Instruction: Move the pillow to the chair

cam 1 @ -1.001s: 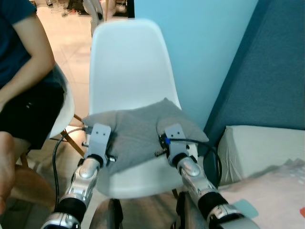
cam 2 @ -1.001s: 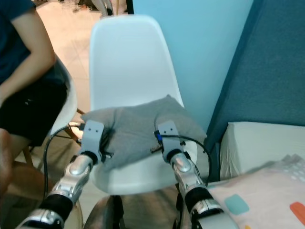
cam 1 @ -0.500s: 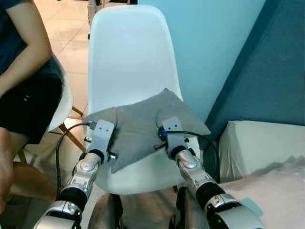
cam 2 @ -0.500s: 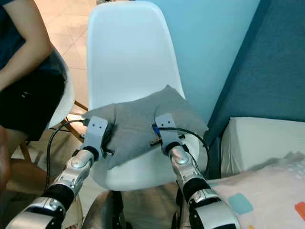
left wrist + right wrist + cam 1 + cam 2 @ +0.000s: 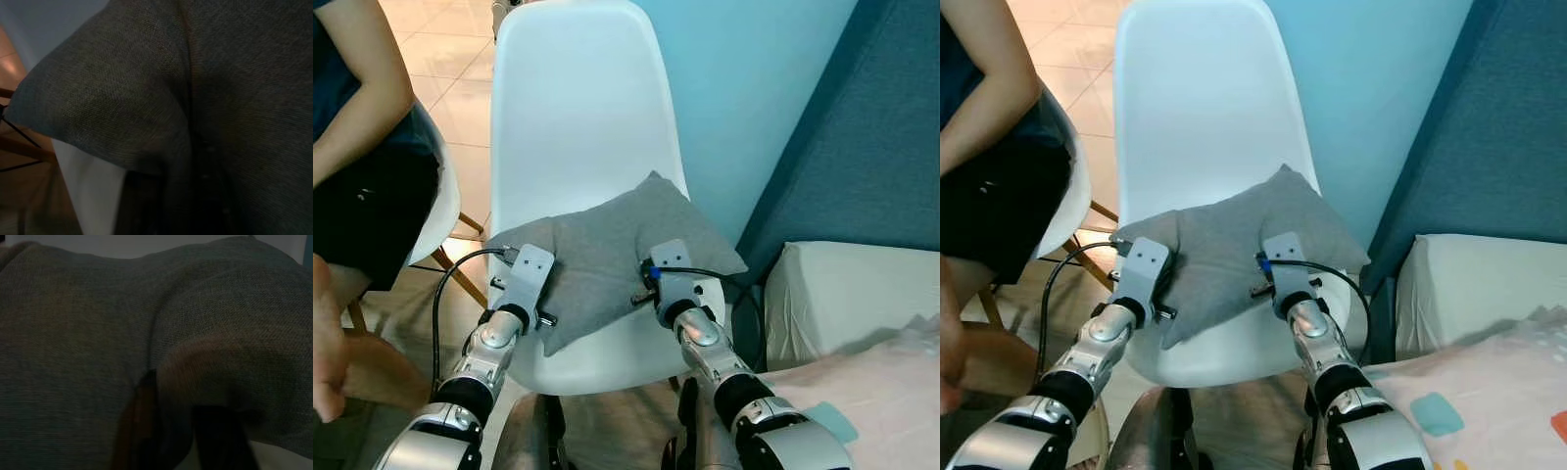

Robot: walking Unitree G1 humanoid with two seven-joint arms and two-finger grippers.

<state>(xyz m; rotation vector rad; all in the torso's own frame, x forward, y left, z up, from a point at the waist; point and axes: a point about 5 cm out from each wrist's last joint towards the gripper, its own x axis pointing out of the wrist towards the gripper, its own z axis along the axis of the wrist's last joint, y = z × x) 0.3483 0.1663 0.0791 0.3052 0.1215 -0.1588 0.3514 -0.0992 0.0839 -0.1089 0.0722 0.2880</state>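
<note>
A grey pillow [image 5: 607, 250] lies on the seat of the white plastic chair [image 5: 573, 108], one corner pointing at the backrest. My left gripper [image 5: 530, 266] is at the pillow's near left edge and my right gripper [image 5: 666, 264] at its near right edge. In the head views the wrist mounts hide the fingers. The left wrist view shows a fold of grey pillow fabric [image 5: 146, 98] pinched over dark fingers [image 5: 146, 200]. In the right wrist view the pillow cloth [image 5: 220, 362] bulges above black fingers [image 5: 220, 440] closed on it.
A person [image 5: 362, 166] sits on a second white chair [image 5: 445, 211] close on the left, a hand [image 5: 328, 362] low at the left edge. A teal wall [image 5: 744, 88] and a darker panel [image 5: 871, 147] stand right of the chair. A cream cushion [image 5: 852, 294] and patterned bedding [image 5: 1489, 392] lie at lower right.
The camera has come a little closer and tilted, so the chair sits higher in the picture. Both grippers keep their hold on the pillow's near edge. The person's hand has come into view.
</note>
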